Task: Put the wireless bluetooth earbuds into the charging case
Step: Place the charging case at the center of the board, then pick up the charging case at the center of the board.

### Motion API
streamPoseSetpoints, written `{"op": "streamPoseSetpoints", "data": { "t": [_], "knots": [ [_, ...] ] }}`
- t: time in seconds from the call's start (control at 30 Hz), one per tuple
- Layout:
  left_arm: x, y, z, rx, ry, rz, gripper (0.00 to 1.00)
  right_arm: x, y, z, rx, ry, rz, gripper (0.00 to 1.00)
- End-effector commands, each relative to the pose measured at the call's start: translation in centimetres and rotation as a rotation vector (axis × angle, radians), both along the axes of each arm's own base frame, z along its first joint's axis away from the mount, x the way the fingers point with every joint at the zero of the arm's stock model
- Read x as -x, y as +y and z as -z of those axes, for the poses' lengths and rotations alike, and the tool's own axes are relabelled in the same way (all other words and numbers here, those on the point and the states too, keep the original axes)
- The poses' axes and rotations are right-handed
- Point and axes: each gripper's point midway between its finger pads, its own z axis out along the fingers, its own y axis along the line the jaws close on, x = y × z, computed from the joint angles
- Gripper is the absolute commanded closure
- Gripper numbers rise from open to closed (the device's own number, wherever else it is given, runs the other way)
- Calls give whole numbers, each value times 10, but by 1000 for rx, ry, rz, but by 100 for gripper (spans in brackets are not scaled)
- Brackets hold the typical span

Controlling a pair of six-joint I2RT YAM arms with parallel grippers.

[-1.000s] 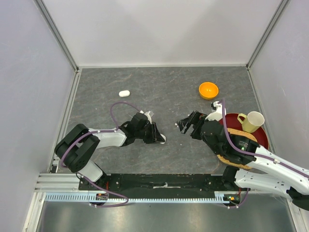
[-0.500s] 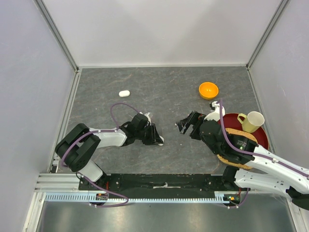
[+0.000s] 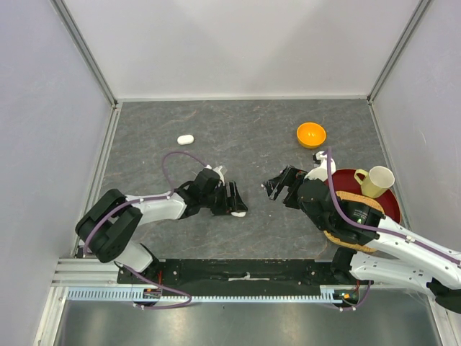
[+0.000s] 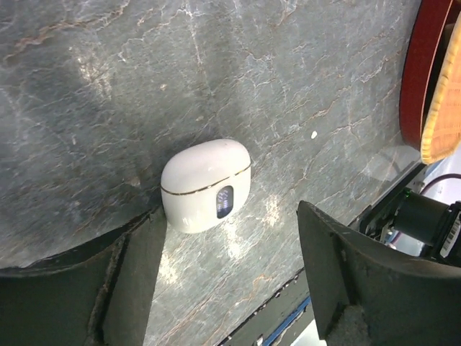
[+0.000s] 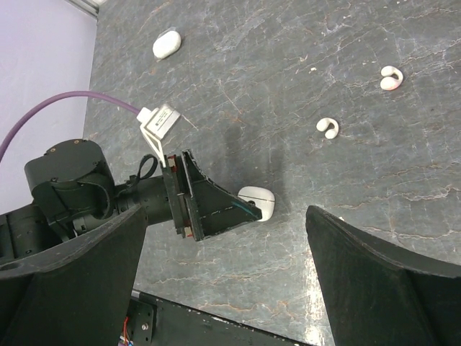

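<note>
A white pill-shaped charging case (image 4: 207, 185) with its lid down and a dark window on its front rests on the grey table. It lies just ahead of my left gripper (image 4: 230, 281), which is open, and its side sits against the left finger (image 4: 133, 277). From above, the case (image 3: 240, 212) is at the tip of the left gripper (image 3: 234, 202). Two white earbuds (image 5: 391, 78) (image 5: 328, 128) lie loose on the table beyond the case (image 5: 257, 202). My right gripper (image 5: 227, 288) is wide open and holds nothing, hovering (image 3: 281, 186) right of the case.
A second white case (image 3: 186, 139) lies at the back left. An orange bowl (image 3: 311, 133) sits at the back right. A red plate (image 3: 389, 205) beside the right arm carries a pale yellow cup (image 3: 378, 180) and a wicker mat (image 3: 360, 209).
My left gripper has gone from shut on the case to open, and the case now rests free on the table. The right arm has barely moved.
</note>
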Motion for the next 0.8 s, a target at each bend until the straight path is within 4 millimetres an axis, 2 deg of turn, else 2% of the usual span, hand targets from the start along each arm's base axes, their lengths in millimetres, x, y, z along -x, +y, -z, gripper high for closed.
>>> {"op": "streamPoseSetpoints", "data": {
  "t": [0.0, 0.03, 0.1, 0.2, 0.23, 0.3, 0.37, 0.4, 0.43, 0.5, 0.53, 0.57, 0.6, 0.63, 0.67, 0.77],
  "knots": [
    [-1, 23, 3, -114, -55, -12, 19, -3, -6, 1, 10, -11, 24, 2],
    [-4, 23, -6, -106, -89, -8, 15, -3, -6, 1, 9, -13, 27, 2],
    [-2, 35, -4, -164, -105, -3, 13, -3, -7, 2, 12, -12, 28, 2],
    [-5, 50, -11, -228, -148, -25, 12, -4, -7, 2, 12, -11, 30, 2],
    [-10, 52, -25, -227, -190, -34, 12, -4, -7, 2, 16, -13, 28, 2],
    [-16, 67, -32, -290, -231, -80, 11, -4, -7, 0, 15, -16, 23, 2],
    [-33, 76, -62, -320, -336, -119, 10, -3, -9, -2, 11, -22, 23, 2],
    [-35, 84, -68, -353, -350, -127, 10, -3, -10, -2, 10, -24, 22, 2],
    [-47, 88, -87, -372, -408, -152, 10, -3, -10, -3, 8, -27, 24, 2],
    [-63, 101, -102, -395, -434, -174, 9, -2, -12, -4, 2, -31, 23, 2],
    [-72, 101, -118, -387, -471, -151, 9, -1, -12, -4, 2, -29, 22, 2],
    [-85, 113, -122, -399, -471, -180, 9, -1, -13, -4, 1, -30, 24, 2],
    [-94, 117, -123, -410, -473, -173, 9, -1, -14, -6, -3, -33, 23, 2],
    [-105, 118, -136, -416, -517, -131, 9, 0, -14, -5, -3, -32, 22, 2],
    [-117, 130, -139, -444, -533, -139, 9, 0, -14, -5, -6, -30, 20, 2],
    [-146, 146, -149, -573, -641, -15, 8, 3, -17, -8, -15, -33, 20, 2]
  ]
}}
